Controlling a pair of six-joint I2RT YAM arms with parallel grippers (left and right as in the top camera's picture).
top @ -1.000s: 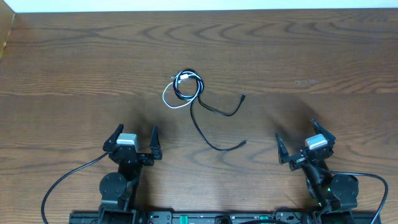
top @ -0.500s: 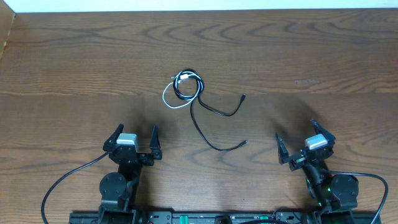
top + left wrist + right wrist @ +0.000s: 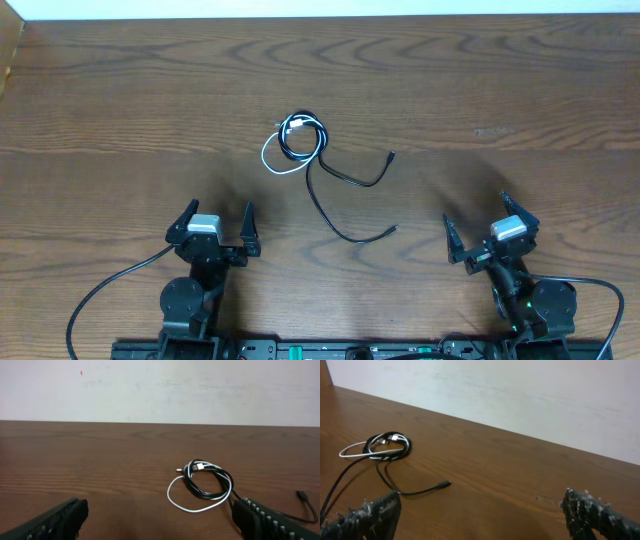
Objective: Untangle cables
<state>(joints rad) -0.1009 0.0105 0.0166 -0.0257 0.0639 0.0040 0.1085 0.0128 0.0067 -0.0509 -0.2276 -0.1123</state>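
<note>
The cables [image 3: 292, 128] lie bunched at the middle of the wooden table [image 3: 520, 80]: a black coil knotted with a white loop [image 3: 268, 160]. Two black tails run off to the lower right, one ending in a plug [image 3: 391, 156], the other [image 3: 330, 222] further toward me. My left gripper [image 3: 218, 208] is open near the front edge, below and left of the bundle. My right gripper [image 3: 476, 208] is open at the front right. In the left wrist view the coil [image 3: 191, 471] lies ahead between my open fingers [image 3: 55, 520]. In the right wrist view the coil [image 3: 395, 438] is far left, with a plug end [image 3: 445, 483] nearer.
Thicker black wires [image 3: 100, 295] curve from both grippers back toward the front edge. A pale wall [image 3: 160, 390] rises behind the table's far edge. Bare wood surrounds the cable bundle on all sides.
</note>
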